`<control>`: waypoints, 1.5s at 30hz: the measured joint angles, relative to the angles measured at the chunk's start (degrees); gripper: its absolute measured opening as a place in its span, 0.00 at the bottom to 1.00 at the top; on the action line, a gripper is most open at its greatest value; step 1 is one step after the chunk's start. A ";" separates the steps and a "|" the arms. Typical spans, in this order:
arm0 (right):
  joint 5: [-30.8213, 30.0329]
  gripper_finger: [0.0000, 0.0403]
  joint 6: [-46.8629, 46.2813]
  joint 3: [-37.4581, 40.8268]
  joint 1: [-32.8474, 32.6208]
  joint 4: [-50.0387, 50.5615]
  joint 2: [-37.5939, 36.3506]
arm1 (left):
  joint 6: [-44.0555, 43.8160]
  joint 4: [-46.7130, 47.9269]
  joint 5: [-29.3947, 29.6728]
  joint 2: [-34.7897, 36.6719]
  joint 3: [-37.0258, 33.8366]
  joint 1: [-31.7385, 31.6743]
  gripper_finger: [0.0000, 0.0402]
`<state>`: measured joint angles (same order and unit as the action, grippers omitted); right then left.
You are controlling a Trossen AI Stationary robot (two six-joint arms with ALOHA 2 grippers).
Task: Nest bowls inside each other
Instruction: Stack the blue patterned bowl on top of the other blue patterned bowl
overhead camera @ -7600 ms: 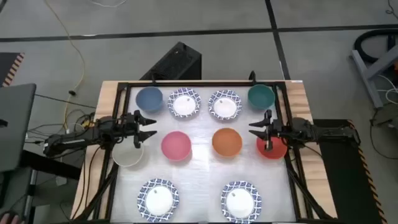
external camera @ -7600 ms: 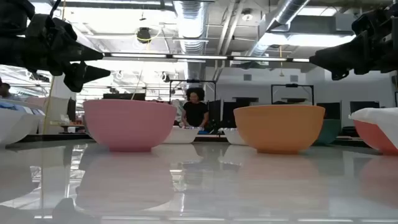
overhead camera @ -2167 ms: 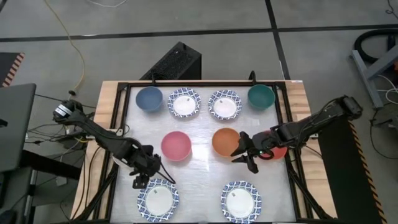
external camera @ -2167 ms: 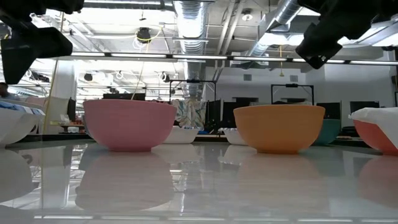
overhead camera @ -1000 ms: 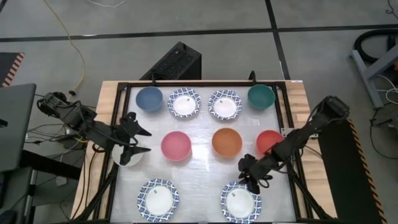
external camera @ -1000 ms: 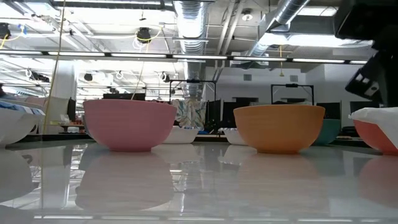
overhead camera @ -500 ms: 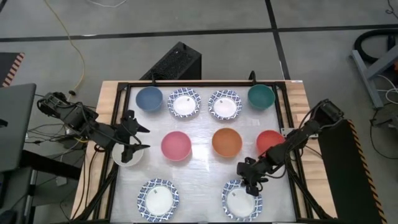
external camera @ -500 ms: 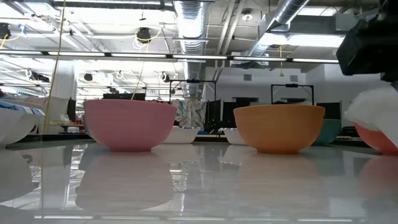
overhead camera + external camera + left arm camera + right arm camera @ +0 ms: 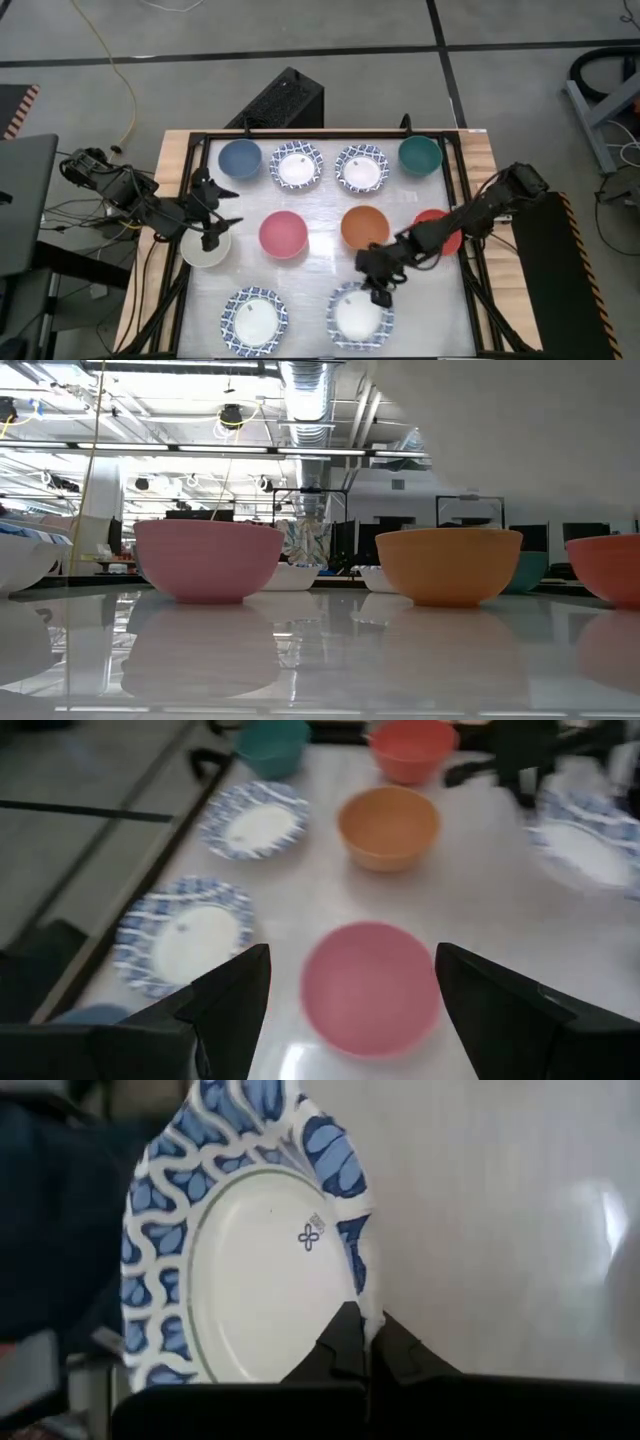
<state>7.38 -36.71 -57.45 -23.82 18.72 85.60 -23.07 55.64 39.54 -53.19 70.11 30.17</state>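
Note:
My right gripper (image 9: 378, 288) is shut on a white bowl with a blue-patterned rim (image 9: 358, 316), near the table's front and right of middle. In the low view that bowl's pale underside (image 9: 520, 430) fills the upper right. My left gripper (image 9: 228, 212) stands open at the left edge, above the cream bowl (image 9: 205, 248) and facing the pink bowl (image 9: 372, 985). The pink bowl (image 9: 283, 233), the orange bowl (image 9: 364, 227) and the red bowl (image 9: 437, 230) stand on their bases in the middle row. My right gripper pinches the patterned bowl's rim (image 9: 366, 1308) between its two fingers, at the side toward the orange bowl. The fingers (image 9: 345, 1342) come slanting down from the table's far right. The bowl is off the table, and its rim is bent where it is held.
Along the far edge stand a blue bowl (image 9: 240, 158), two patterned bowls (image 9: 297, 165) (image 9: 361, 168) and a teal bowl (image 9: 420, 155). Another patterned bowl (image 9: 254, 320) stands near left. A black frame (image 9: 200, 140) runs along the tabletop's edges.
My right gripper has shut on the near-right patterned bowl's rim, raised it off the table and carried it toward the table's left. My left gripper has turned a little in place and stays open.

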 joint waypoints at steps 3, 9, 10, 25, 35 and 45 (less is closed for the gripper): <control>-0.74 0.01 7.32 -5.86 3.42 -0.29 -0.04 | 1.26 0.09 3.82 0.02 0.00 0.00 0.68; -7.36 0.01 14.78 -13.82 8.73 -1.96 1.82 | 1.33 0.76 10.40 1.45 0.28 0.00 0.68; -8.75 0.01 14.74 -14.90 9.53 -1.77 3.08 | 0.74 0.91 11.73 2.07 0.28 0.00 0.68; 7.39 0.01 22.82 -49.19 12.79 -2.94 35.47 | -18.68 7.81 17.21 20.31 0.15 0.00 0.68; 15.25 0.01 26.66 -70.10 14.19 4.99 52.17 | -18.61 7.89 17.15 21.75 0.13 0.00 0.68; 17.44 0.02 25.18 -75.24 14.70 10.41 57.42 | -18.58 7.89 16.28 21.70 0.11 0.00 0.68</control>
<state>24.81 -11.53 -132.68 -9.13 29.12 143.02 -41.65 63.53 55.81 -31.48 70.22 30.17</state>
